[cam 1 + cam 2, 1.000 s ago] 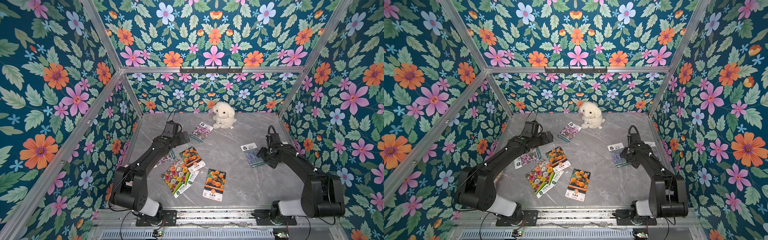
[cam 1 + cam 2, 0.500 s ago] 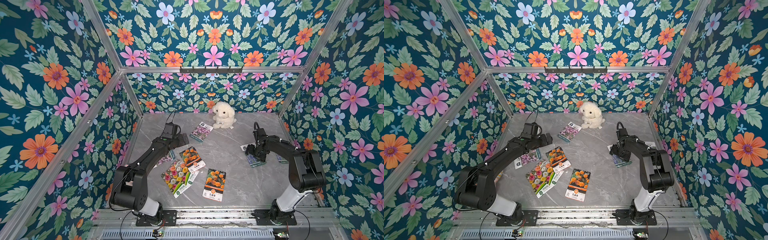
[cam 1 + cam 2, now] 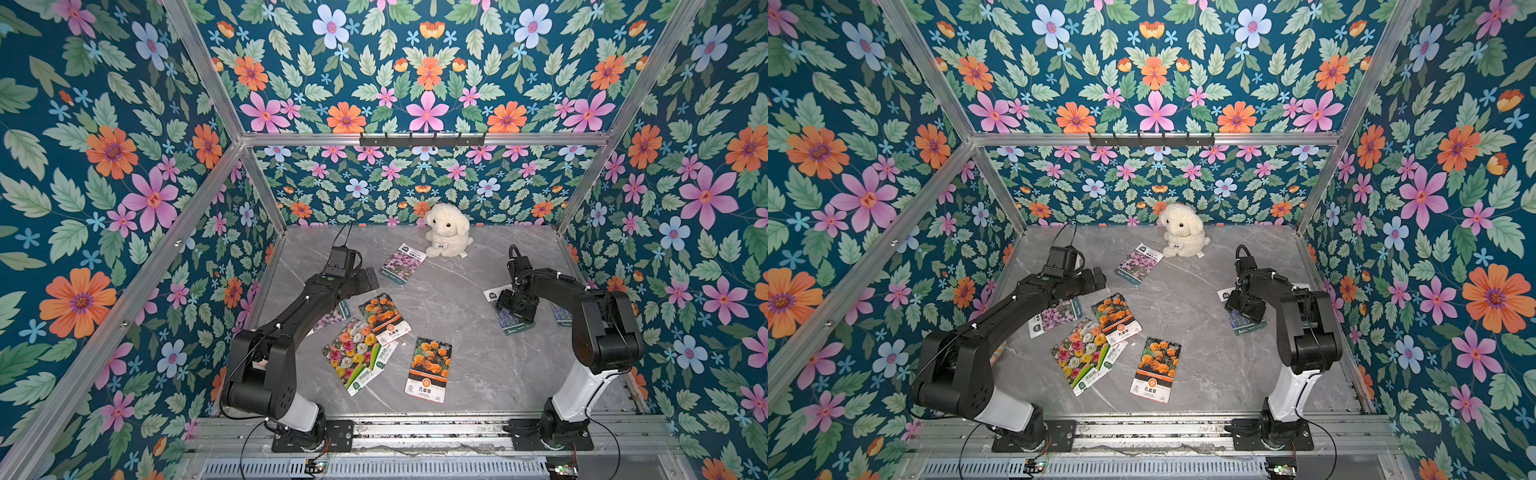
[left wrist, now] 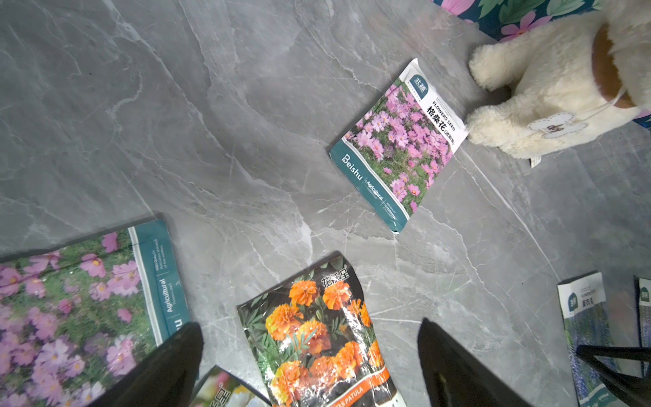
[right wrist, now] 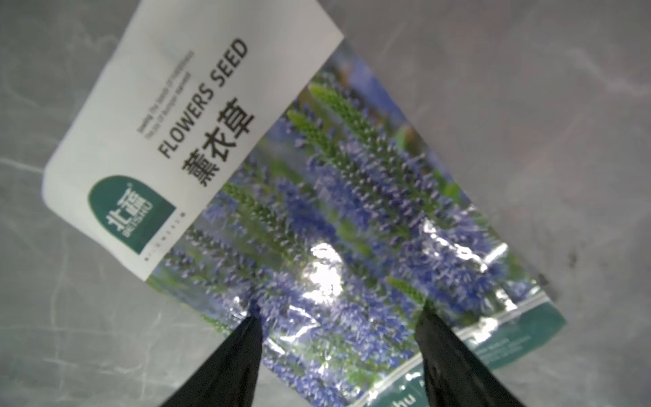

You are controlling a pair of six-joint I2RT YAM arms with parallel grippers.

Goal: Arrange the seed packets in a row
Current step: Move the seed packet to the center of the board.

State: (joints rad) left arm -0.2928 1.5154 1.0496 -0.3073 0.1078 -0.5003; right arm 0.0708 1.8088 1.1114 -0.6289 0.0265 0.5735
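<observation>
Within the last second the right arm has lifted its elbow and folded back over itself, so the right gripper now comes down from above onto the lavender packet. That packet lies about where it lay before, flat on the bench, toward the robot from the white plush dog and off to the right arm's side. The jaws stand moderately apart. Both fingertips rest on the glossy face near the packet's teal end, with nothing pinched between them. I read this as a press for sliding or the set-up for a pinch, not a hold. A second lavender packet lies just beyond it, farther out from the dog. The left gripper has hardly moved. It is fully open and empty, hovering between the pink packet just beside the dog's paw and a marigold packet. The other seed packets sit in a loose, partly overlapping cluster toward the robot from the dog, so no row exists yet.
</observation>
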